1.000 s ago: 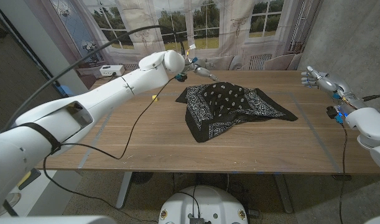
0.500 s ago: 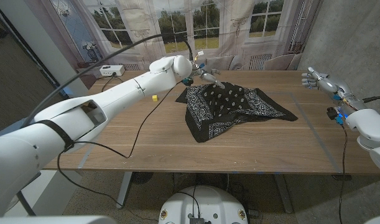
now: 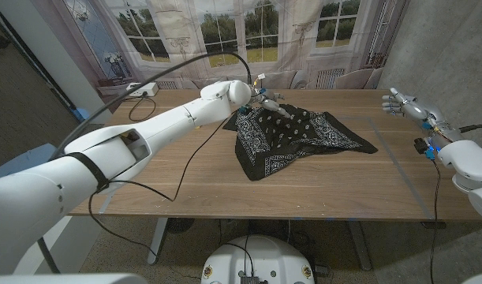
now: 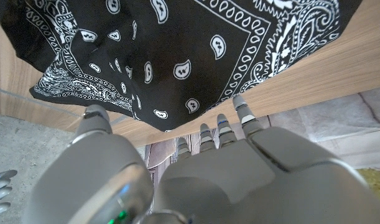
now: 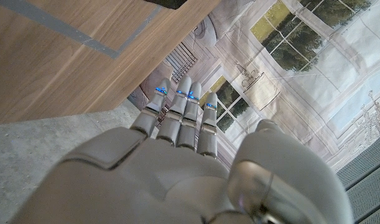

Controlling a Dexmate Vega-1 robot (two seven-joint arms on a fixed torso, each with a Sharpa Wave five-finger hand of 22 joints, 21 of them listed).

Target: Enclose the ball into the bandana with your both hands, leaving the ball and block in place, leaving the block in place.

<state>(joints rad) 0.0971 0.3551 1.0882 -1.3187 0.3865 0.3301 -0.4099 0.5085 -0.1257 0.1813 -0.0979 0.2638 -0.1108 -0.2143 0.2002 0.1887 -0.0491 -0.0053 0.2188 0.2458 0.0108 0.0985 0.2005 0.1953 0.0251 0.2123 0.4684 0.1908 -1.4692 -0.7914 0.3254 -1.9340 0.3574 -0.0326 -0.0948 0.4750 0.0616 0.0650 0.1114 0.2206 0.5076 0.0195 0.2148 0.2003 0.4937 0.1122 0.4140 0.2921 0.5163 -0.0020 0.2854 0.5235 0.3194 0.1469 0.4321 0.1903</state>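
Reaching across the wooden tabletop (image 3: 185,170) with the left arm, having swept rightward over the last second so that the left hand (image 3: 270,101) is now hovering over the far edge of the black paisley bandana (image 3: 300,136), where a second ago it was hanging short of the cloth's far left corner. Holding nothing: fingers (image 4: 240,112) extended and apart in the left wrist view, tips pointing past the hem of the bandana (image 4: 177,56), no cloth between them.

Covering the small yellow block with the arm now; a second ago sitting in plain sight beside the left hand, at present hidden behind the forearm, so impossible to say from here whether it is untouched. Lying crumpled and partly folded just under and in front of the left hand, the bandana shows one corner stretched out toward the right hand. Not making out the ball anywhere; perhaps lying under the raised middle of the cloth, though impossible to confirm.

Waiting well apart from the bandana, above the far right corner of the tabletop, the right hand (image 3: 404,102) is unchanged over the second, fingers (image 5: 183,115) straight, side by side, empty.

Judging the approach nearly finished for the left hand, with the grasp of a cloth edge not yet begun and the right hand yet to join in.
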